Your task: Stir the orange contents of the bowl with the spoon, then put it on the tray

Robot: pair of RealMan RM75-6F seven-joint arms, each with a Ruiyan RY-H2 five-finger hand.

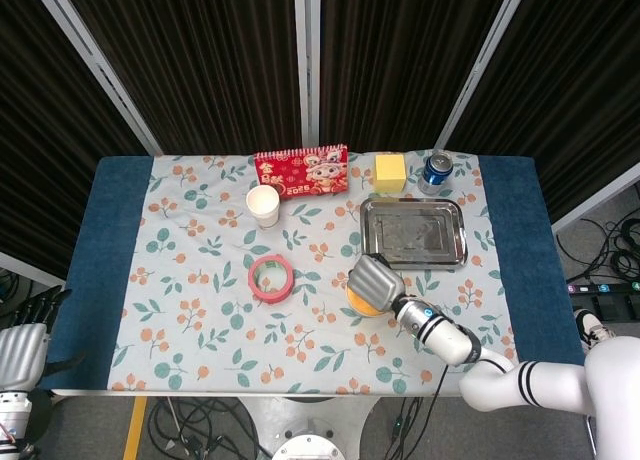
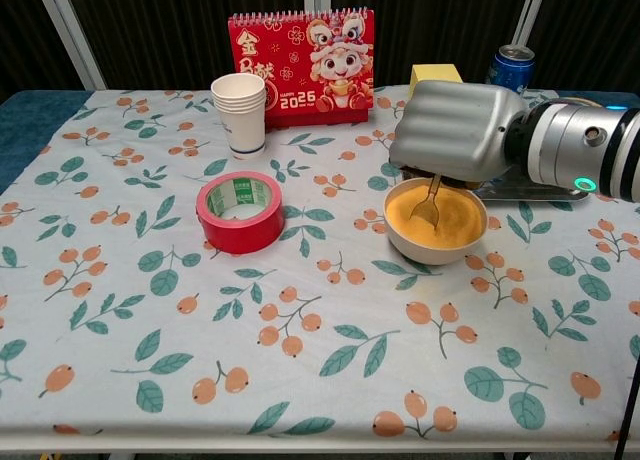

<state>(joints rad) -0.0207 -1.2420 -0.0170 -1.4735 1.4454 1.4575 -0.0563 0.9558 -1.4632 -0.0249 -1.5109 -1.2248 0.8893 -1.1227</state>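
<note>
A white bowl (image 2: 436,246) of orange contents (image 2: 448,220) stands right of centre on the table; in the head view the bowl (image 1: 362,305) is mostly covered by my hand. My right hand (image 2: 455,130) (image 1: 372,278) hovers over the bowl's far side and holds a metal spoon (image 2: 426,205), whose tip dips into the orange contents. The steel tray (image 1: 413,231) (image 2: 540,185) lies just behind the bowl, with nothing on it. My left hand (image 1: 22,345) hangs off the table's left edge, fingers apart, holding nothing.
A red tape roll (image 2: 240,211) lies left of the bowl. A stack of paper cups (image 2: 239,114), a red calendar (image 2: 302,65), a yellow block (image 1: 389,171) and a blue can (image 1: 436,170) line the back of the table.
</note>
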